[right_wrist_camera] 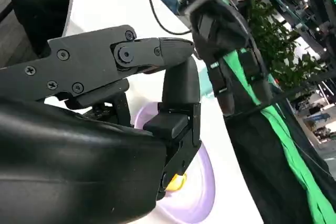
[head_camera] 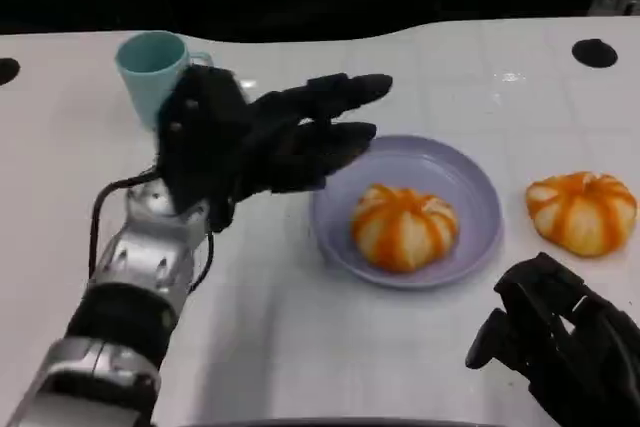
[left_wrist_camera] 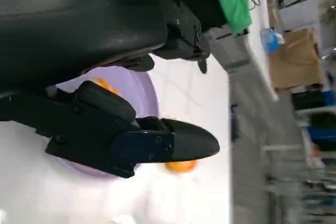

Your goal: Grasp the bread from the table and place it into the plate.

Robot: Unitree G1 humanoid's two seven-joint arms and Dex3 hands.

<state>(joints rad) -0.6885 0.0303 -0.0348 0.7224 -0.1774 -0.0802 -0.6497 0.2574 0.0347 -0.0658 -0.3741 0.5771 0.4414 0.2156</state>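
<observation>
From the head view you see the left hand (head_camera: 262,137) spread and empty beside the lavender plate (head_camera: 470,187), one bread (head_camera: 404,226) in it, another bread (head_camera: 582,211) toward the surface's right edge, a teal cup (head_camera: 152,71) behind. The right hand (head_camera: 560,337) hangs near; it is nearly closed and empty. The left wrist view adds a cluttered room beyond.

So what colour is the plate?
Light purple; the plate shows best in the head view.

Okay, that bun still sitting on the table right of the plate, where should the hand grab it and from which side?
Take the bun on the table across its rounded sides, coming from above with the right hand, which sits nearest it. It is a low dome lying flat, apart from the plate, so fingers could probably close around its widest part.
</observation>
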